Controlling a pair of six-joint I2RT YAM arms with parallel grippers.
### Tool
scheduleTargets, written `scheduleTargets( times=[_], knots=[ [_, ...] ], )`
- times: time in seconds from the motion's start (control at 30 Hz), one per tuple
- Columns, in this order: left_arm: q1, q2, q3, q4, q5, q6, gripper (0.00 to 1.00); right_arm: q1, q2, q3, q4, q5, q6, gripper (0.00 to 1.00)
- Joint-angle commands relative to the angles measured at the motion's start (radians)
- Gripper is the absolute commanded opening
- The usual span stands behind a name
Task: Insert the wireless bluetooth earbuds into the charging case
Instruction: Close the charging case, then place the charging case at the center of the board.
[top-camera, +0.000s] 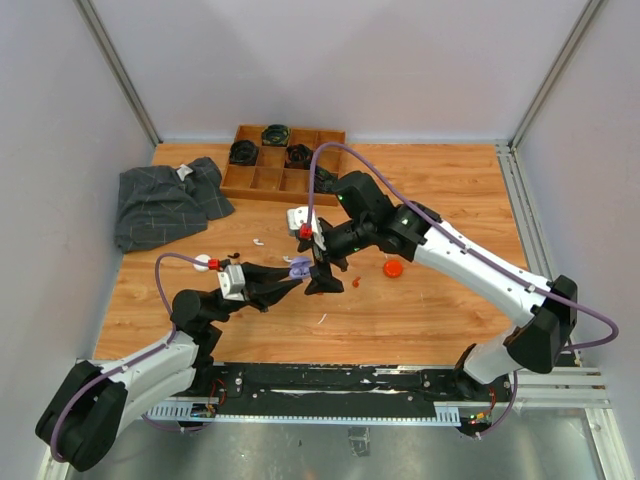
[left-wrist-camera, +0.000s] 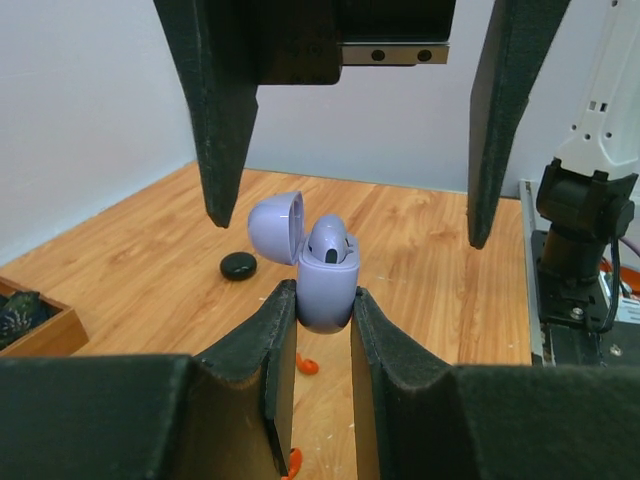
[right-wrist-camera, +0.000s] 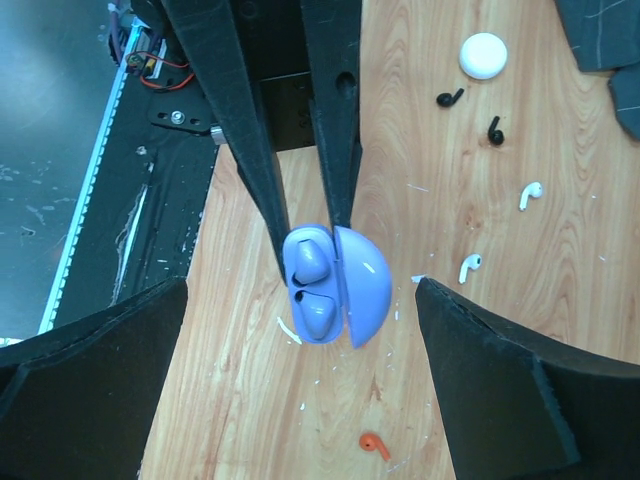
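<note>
Left gripper (left-wrist-camera: 322, 300) clamps the lilac rounded plastic charging case (right-wrist-camera: 350, 285) above the wooden table (right-wrist-camera: 409, 334), lid open; two lilac earbuds (right-wrist-camera: 308, 262) sit inside; right gripper (left-wrist-camera: 348, 232) hovers over it, jaws wide apart, empty. Judged remaining: lid closure; white earbuds (right-wrist-camera: 528, 195), black earbuds (right-wrist-camera: 450, 98) and two orange-red earbuds (right-wrist-camera: 374, 443) lie loose nearby.

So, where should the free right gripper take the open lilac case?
Probably the upper body of the lilac case, from above, across the lid's outside and the body's opposite side: the left gripper clamps its lower part, and the lid stands open on one clamped side.
</note>
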Motion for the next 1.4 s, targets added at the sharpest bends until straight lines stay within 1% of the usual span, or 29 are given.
scheduleTargets(
  times=[0.0, 0.1, 0.2, 0.37, 0.47, 0.6, 0.7, 0.8, 0.9, 1.13, 1.27, 1.37],
  knots=[
    [0.006, -0.01, 0.028, 0.028, -0.063, -0.027, 0.0, -0.011, 0.015, 0.05, -0.064, -0.054, -0.022, 0.99],
    [0.007, -0.015, 0.038, -0.025, -0.12, -0.028, 0.0, -0.012, 0.015, 0.054, -0.087, -0.063, -0.028, 1.0],
    [0.007, -0.018, 0.045, -0.068, -0.17, -0.029, 0.0, -0.012, 0.009, 0.05, -0.1, -0.072, -0.031, 0.99],
    [0.007, -0.011, 0.067, -0.168, -0.229, -0.025, 0.0, -0.012, -0.009, 0.045, -0.106, -0.078, -0.034, 0.97],
    [0.007, -0.01, 0.067, -0.183, -0.245, -0.031, 0.0, -0.012, -0.021, 0.034, -0.106, -0.047, -0.045, 0.97],
    [0.007, -0.013, 0.067, -0.194, -0.218, -0.021, 0.0, -0.023, -0.041, 0.01, -0.099, 0.07, -0.058, 0.93],
    [0.007, -0.016, 0.074, -0.21, -0.171, -0.005, 0.0, -0.046, -0.065, -0.026, -0.04, 0.155, -0.041, 0.92],
    [0.007, -0.016, 0.083, -0.213, -0.107, 0.003, 0.0, -0.059, -0.077, -0.062, 0.006, 0.169, -0.041, 0.91],
    [0.007, -0.014, 0.095, -0.217, -0.06, 0.004, 0.0, -0.063, -0.062, -0.077, 0.03, 0.139, -0.034, 0.86],
    [0.007, -0.006, 0.119, -0.215, -0.026, -0.013, 0.0, -0.063, -0.009, -0.078, 0.045, 0.061, -0.021, 0.71],
    [0.007, -0.005, 0.123, -0.198, -0.019, -0.03, 0.0, -0.064, 0.008, -0.081, 0.052, 0.024, -0.015, 0.67],
    [0.007, -0.001, 0.129, -0.191, -0.009, -0.039, 0.0, -0.064, 0.02, -0.079, 0.053, 0.007, -0.011, 0.58]
  ],
)
